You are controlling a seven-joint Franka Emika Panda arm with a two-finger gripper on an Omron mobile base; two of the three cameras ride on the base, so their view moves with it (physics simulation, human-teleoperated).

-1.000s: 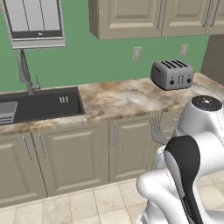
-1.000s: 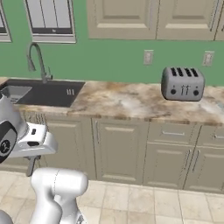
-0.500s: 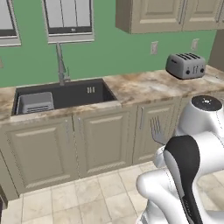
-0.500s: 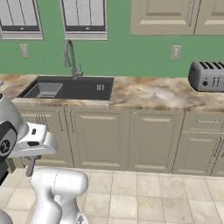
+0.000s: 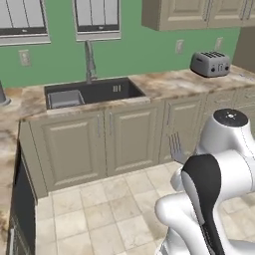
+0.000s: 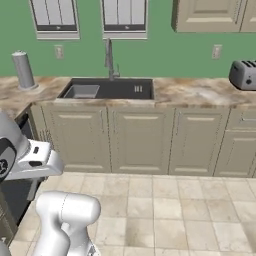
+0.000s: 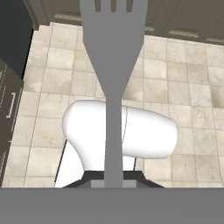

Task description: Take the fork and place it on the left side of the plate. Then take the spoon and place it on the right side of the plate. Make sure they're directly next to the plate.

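Note:
The fork (image 7: 113, 83) is a slim grey metal one. In the hand view it rises from the bottom centre with its tines at the top edge, over the tiled floor. My gripper (image 7: 113, 180) is shut on the handle of the fork. In the left base view the tines of the fork (image 5: 175, 146) stick out to the left of the white arm, in front of the cabinet doors. The plate and the spoon are out of view.
A marble counter (image 5: 164, 83) runs along the green wall, with a dark sink (image 5: 92, 92), a faucet (image 5: 89, 59) and a toaster (image 5: 210, 63). A grey cylinder (image 6: 22, 70) stands at the counter's left end. A dark appliance front (image 5: 22, 201) lies at left. Tiled floor (image 6: 165, 210) lies between me and the cabinets.
The whole picture has shifted: the base has driven, so the counter, sink and toaster now sit further right and further away. The fork stays held in the shut gripper.

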